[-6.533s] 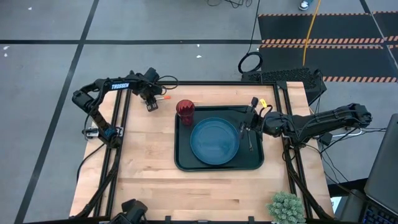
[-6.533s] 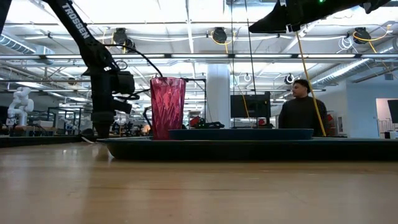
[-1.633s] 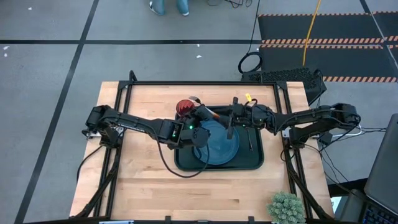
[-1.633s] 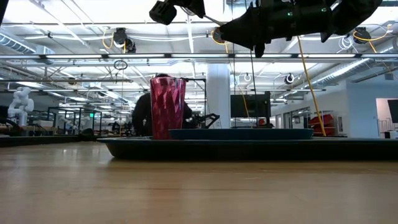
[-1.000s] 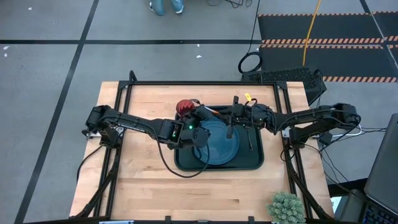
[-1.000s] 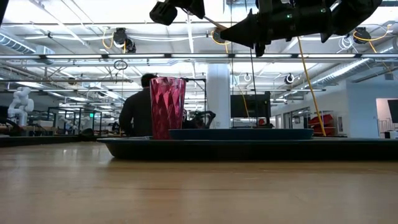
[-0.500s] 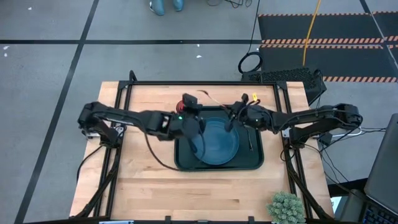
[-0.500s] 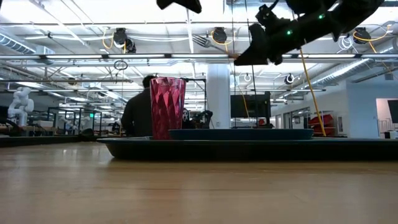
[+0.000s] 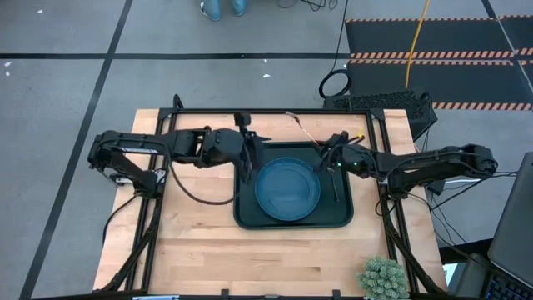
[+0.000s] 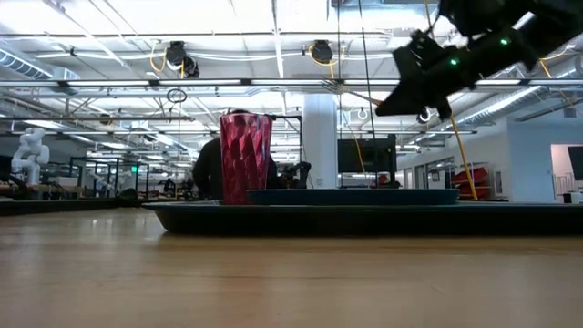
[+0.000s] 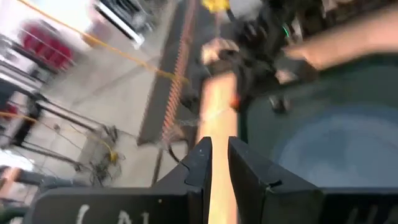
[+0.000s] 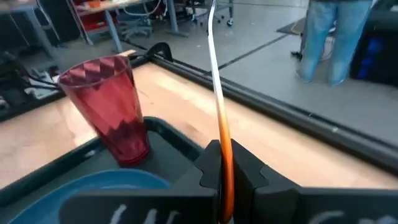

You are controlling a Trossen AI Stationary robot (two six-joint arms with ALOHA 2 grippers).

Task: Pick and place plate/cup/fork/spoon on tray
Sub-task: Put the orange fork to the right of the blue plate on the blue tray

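The dark tray [image 9: 250, 218] holds the blue plate [image 9: 287, 190] and, at its far left corner, the red cup [image 10: 246, 157], which stands upright on its base. From above, my left gripper [image 9: 248, 154] covers the cup. It hangs over that corner, open a little [image 11: 219, 165], with nothing between its fingers. My right gripper [image 9: 321, 158] hovers over the tray's far edge, shut on the fork [image 9: 298, 125], whose silver tines point toward the table's far left. The dark spoon [image 9: 335, 185] lies on the tray to the right of the plate. My right gripper pinches the fork's orange handle [image 12: 225, 155] between its two fingers. It reaches in from the table's right. The fork runs on past the fingertips in line with them, with the metal neck and tines [image 10: 335, 86] free. The fork is lifted clear above the tray, close to level.
A potted plant [image 9: 383, 279] stands at the table's near right corner. The black frame rail [image 9: 275, 111] runs along the far edge. A person [image 10: 211, 169] is in the room behind the cup. Bare wood [image 9: 250, 258] lies in front of the tray.
My left gripper has let go of the fork's tine end and drawn back toward the table's left and far edge, ending over the cup. My right gripper has carried the fork toward the right edge, and the tines have swung toward the far side.
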